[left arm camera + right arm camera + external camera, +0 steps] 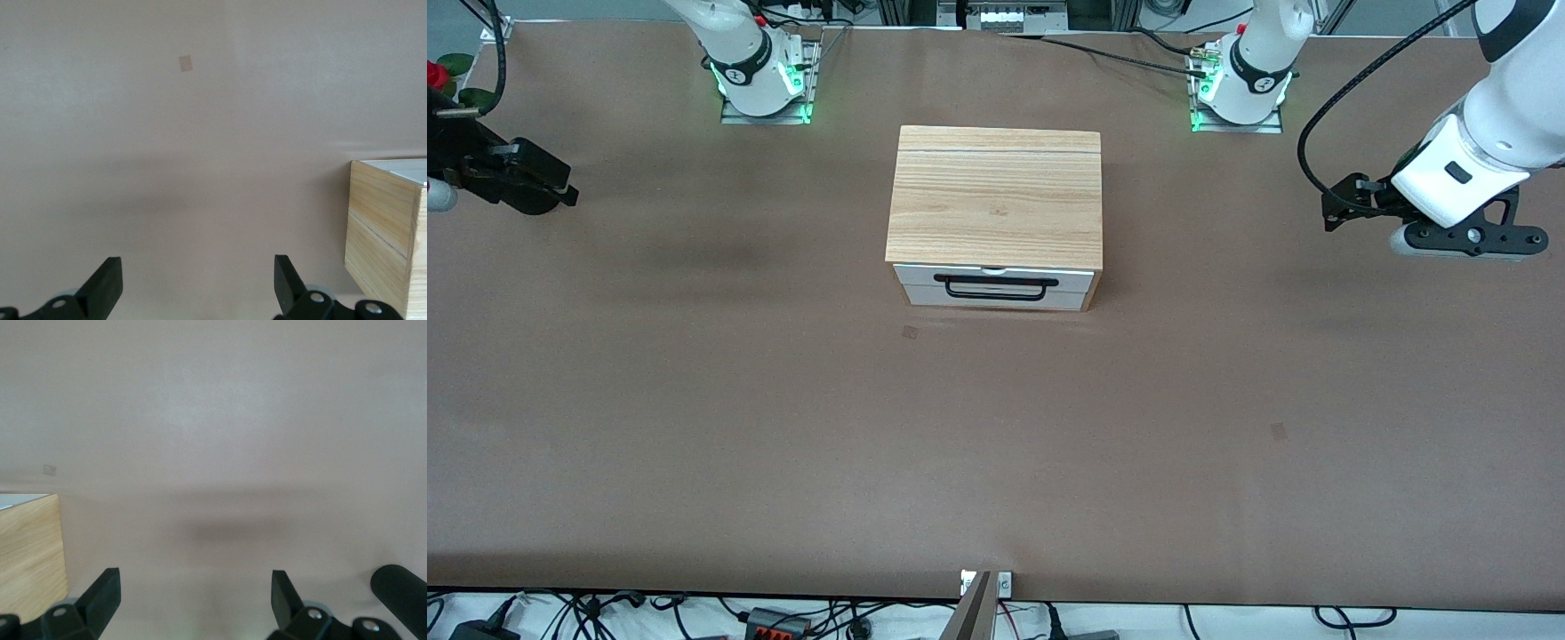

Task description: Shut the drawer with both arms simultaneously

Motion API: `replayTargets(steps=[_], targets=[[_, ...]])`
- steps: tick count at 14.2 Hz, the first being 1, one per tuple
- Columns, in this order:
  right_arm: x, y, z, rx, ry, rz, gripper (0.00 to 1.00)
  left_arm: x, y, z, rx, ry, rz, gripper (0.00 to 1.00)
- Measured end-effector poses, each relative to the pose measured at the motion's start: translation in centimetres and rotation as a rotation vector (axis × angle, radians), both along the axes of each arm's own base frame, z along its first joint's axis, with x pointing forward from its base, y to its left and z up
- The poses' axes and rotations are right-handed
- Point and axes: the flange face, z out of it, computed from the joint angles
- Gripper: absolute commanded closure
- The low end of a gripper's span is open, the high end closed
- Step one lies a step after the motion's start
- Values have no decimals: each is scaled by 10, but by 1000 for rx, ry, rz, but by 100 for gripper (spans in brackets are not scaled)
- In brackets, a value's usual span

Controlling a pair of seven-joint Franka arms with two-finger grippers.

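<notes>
The light oak-grain box (996, 191) stands mid-table. Its drawer (996, 286) faces the front camera; the white front panel with the black bar handle (996, 288) sits about flush with the box. My left gripper (1343, 206) hangs open and empty above the table toward the left arm's end, well apart from the box. In the left wrist view the gripper (197, 283) is open and the box corner (387, 233) shows. My right gripper (559, 188) hangs open and empty toward the right arm's end. In the right wrist view the gripper (195, 597) is open and the box side (30, 560) shows.
The brown table (996, 444) carries small darker marks (910, 332). A red flower (438, 73) sits at the table corner by the right arm. A dark rounded object (402, 593) shows at the edge of the right wrist view. Cables hang along the table's front edge.
</notes>
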Motion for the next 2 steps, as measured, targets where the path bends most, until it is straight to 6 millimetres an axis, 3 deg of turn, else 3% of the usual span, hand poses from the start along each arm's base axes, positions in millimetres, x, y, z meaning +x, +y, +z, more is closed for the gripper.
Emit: replayTargets(steps=[2], targets=[[6,-1,-10,1,17,-1,0,0,0,0,0,0,1,0]])
